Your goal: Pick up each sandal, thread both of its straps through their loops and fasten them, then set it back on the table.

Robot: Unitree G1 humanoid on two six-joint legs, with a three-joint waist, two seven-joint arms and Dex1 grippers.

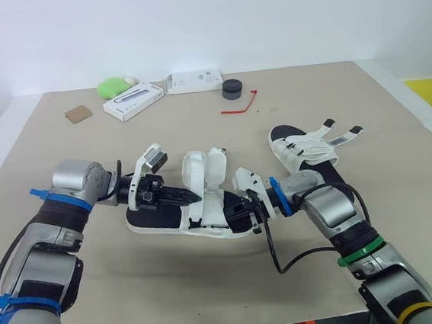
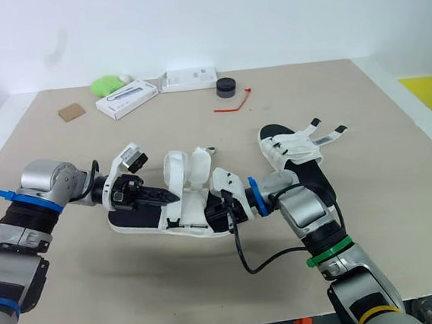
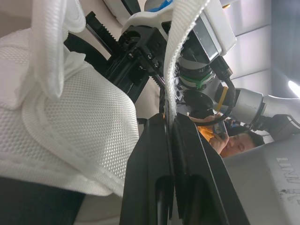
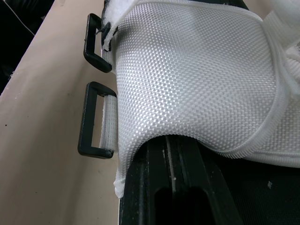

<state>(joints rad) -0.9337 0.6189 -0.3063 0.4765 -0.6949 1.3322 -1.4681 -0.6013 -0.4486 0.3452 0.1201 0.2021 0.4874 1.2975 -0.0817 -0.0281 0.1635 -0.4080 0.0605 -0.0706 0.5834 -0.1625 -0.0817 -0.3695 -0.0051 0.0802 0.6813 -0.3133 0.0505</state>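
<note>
This is looking like a robot test room, maybe a lab; a big tan table (image 1: 174,285) is standing by a plain white wall (image 1: 202,18); a white box (image 1: 133,101), a red tie (image 1: 235,110) and a black round thing (image 1: 232,88) are lying far back.
</note>
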